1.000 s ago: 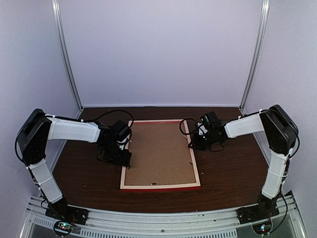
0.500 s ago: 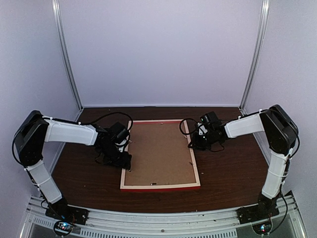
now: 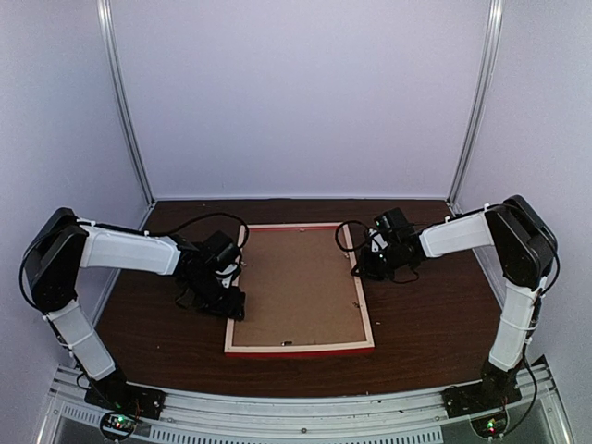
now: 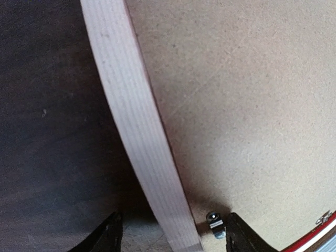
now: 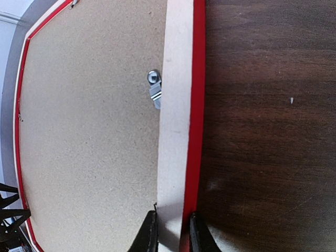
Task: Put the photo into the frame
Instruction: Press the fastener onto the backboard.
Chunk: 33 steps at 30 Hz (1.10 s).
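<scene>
Two jaw sets at frame, face-down on table: left jaws apart straddling left rail, right jaws clamped on right rail.

The frame lies centred on the table, the backing board inside it

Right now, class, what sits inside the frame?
A brown backing board fills the face-down frame, with a small metal clip at its edge. Anything beneath the board, the photo included, is covered and cannot be seen.
</scene>
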Motion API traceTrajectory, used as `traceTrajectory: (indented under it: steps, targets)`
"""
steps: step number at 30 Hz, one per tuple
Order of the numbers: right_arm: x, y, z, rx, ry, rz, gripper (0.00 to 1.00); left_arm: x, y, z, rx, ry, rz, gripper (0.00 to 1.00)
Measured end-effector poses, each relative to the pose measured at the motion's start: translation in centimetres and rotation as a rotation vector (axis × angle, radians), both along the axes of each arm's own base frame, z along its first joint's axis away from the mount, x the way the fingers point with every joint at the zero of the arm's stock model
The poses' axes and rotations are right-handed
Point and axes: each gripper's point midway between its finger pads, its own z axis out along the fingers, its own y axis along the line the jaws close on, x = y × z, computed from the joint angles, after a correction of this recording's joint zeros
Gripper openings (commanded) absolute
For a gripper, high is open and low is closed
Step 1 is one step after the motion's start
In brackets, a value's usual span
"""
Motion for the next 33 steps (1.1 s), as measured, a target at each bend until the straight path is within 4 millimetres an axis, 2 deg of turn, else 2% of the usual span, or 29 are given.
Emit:
traceTrajectory:
  steps: [6,12,23,33]
  targets:
    - [0.00,0.02,-0.01,0.002,-0.001,0.000,0.00,-0.40,-0.18,-0.01,-0.012,0.012,-0.002,0.59]
    - [0.00,-0.02,-0.02,0.007,0.000,-0.001,0.00,-0.63,-0.28,0.01,-0.023,0.018,-0.002,0.47]
    - [-0.03,-0.02,0.00,0.015,-0.007,-0.002,0.00,-0.76,-0.65,0.09,-0.036,0.020,-0.008,0.32]
    - [-0.03,-0.01,0.03,0.018,-0.010,-0.003,0.00,-0.79,-0.59,0.17,-0.035,0.021,-0.003,0.24]
